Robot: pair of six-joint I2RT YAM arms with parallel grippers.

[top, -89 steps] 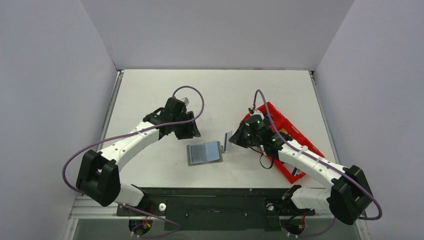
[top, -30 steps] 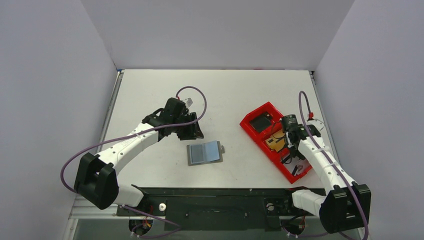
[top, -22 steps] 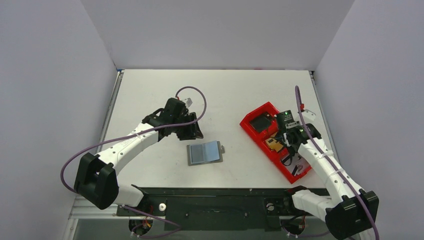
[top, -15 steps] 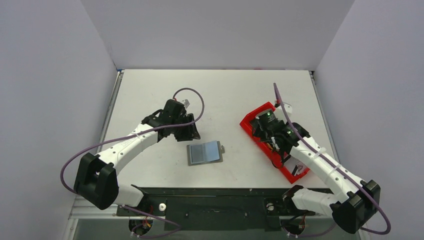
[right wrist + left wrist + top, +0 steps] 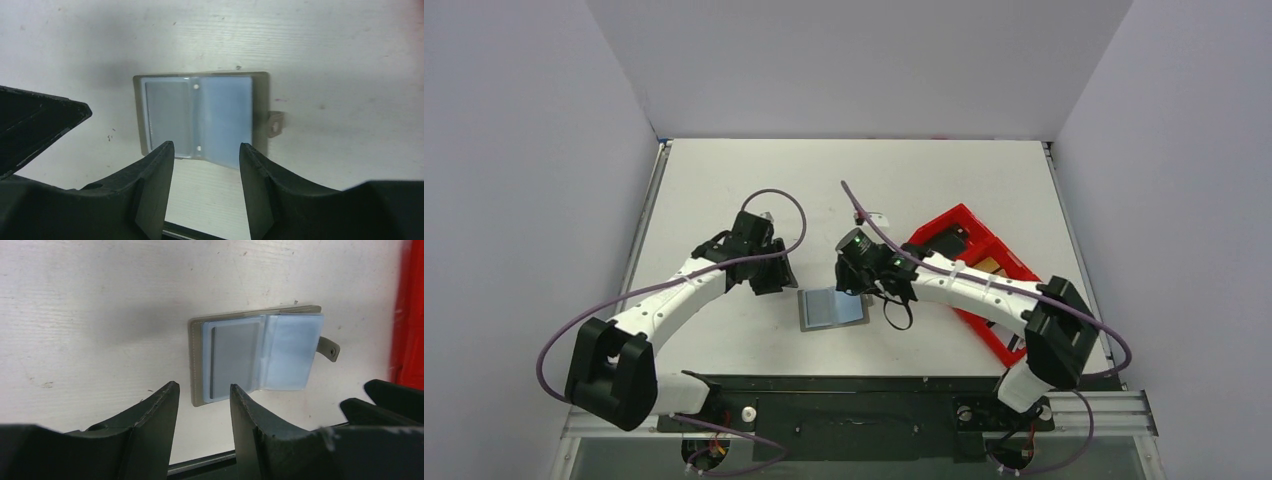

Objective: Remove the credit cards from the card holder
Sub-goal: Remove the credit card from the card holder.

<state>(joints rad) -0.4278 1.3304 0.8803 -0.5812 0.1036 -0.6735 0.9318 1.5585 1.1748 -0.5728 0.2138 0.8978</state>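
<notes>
Returning from red tray — right jaws parted, empty, card holder beneath, likely for another card; left jaws likewise parted.

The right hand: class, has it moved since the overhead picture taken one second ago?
Yes. The right hand has left the red tray and swung left, and is now at the far edge of the open card holder.

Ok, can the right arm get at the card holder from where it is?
Probably yes. The right gripper hangs open right by the card holder, which lies opened flat with nothing on it. The left gripper sits close at its other side, so it may crowd.
</notes>
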